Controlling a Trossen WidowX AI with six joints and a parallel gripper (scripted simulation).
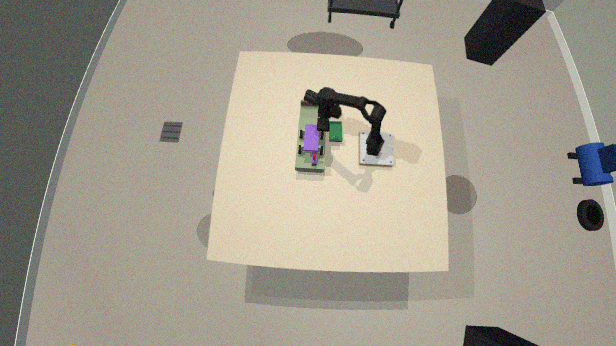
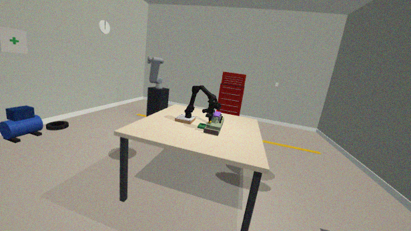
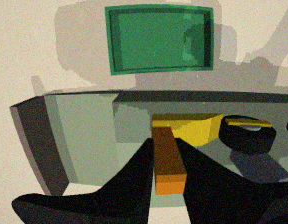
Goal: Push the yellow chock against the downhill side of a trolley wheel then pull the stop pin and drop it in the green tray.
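The trolley (image 1: 311, 134) (image 2: 217, 114), with a purple top, stands on the pale green ramp (image 1: 308, 114) (image 2: 212, 127) (image 3: 80, 140). The red-headed stop pin (image 1: 314, 157) stands at its uphill end. My gripper (image 3: 163, 143) is shut on the orange handle of the yellow chock (image 3: 197, 131) (image 2: 209, 121), over the ramp on the tray side. The chock's pointed end is right beside the downhill side of a black wheel (image 3: 247, 137); whether they touch, and whether the rubber base rests on the ramp, I cannot tell. The green tray (image 1: 335, 131) (image 2: 201, 125) (image 3: 160, 40) is empty.
The dark end stop (image 3: 37, 140) closes the ramp's downhill end. The tray lies beside the ramp, between it and the arm's white base plate (image 1: 367, 160). The arm reaches over from that plate, around the tray's far side.
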